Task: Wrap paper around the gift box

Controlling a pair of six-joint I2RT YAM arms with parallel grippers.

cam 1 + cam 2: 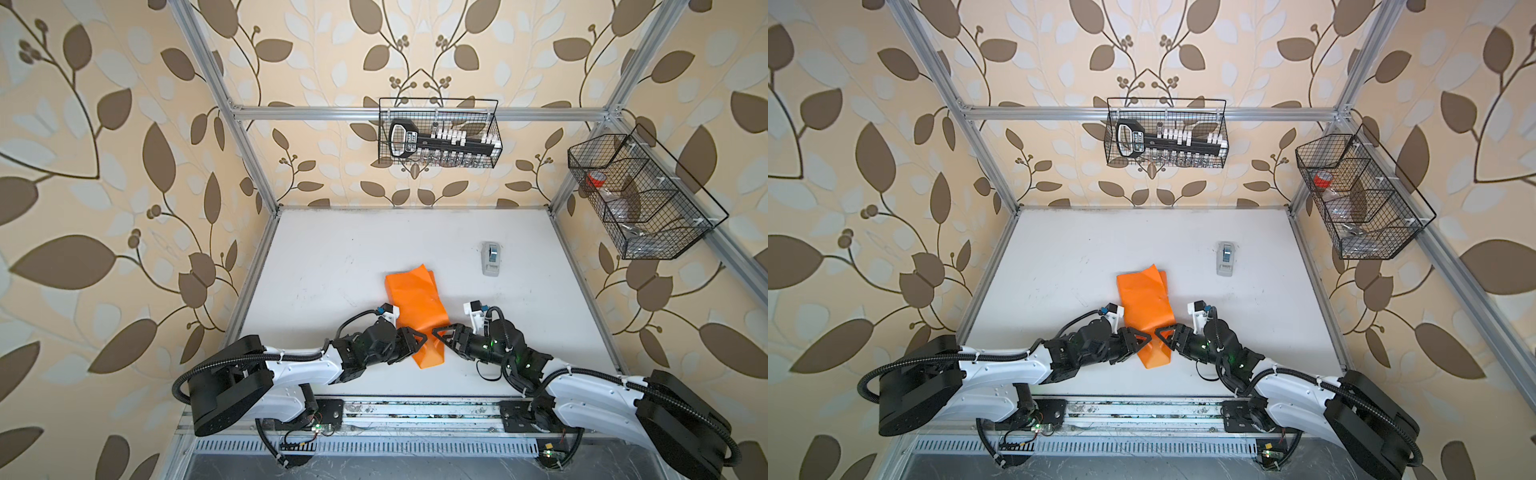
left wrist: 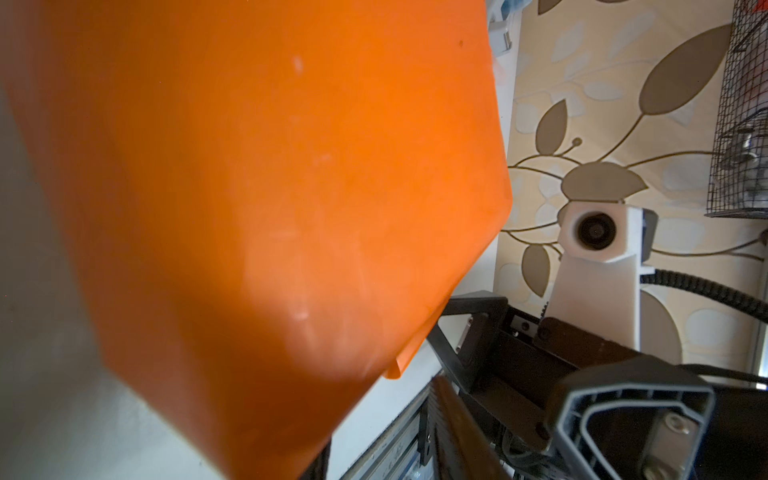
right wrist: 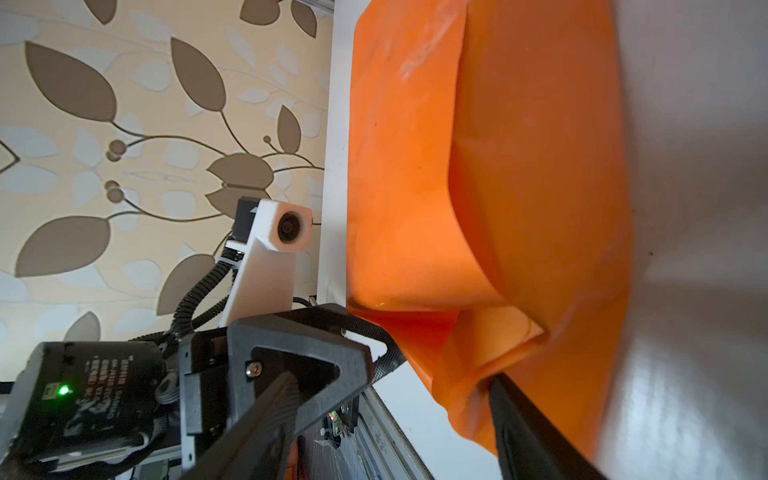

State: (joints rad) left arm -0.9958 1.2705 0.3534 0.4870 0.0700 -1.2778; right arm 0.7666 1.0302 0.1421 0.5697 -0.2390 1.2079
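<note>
The paper (image 1: 415,303) lies on the white desk (image 1: 332,257) as a long folded orange bundle. One end points away from the arms and the other toward them. In both top views its far part stands up in a blocky shape with flat faces, while its near part lies flatter and creased. The box is hidden, and whether it sits inside the paper cannot be told.

Both arms meet at the paper's near part, tips facing each other. The left end effector (image 1: 417,338) reaches over the paper from its left side. In the left wrist view the paper fills most of the picture and overlaps one finger. The other finger (image 2: 453,415) is clear, and a strip of desk shows between them. Its jaws stand apart and clamp nothing that shows.

The right end effector (image 1: 439,333) sits at the paper's right edge. In the right wrist view its jaws stand wide apart. One finger (image 3: 523,424) touches a crumpled fold at the paper's near corner. The other is blurred and clear of the paper.

A grey dispenser (image 1: 491,257) stands on the desk beyond the paper and to its right, well apart from it. A wire basket (image 1: 438,133) hangs on the rail beyond the paper and holds a black tool.
</note>
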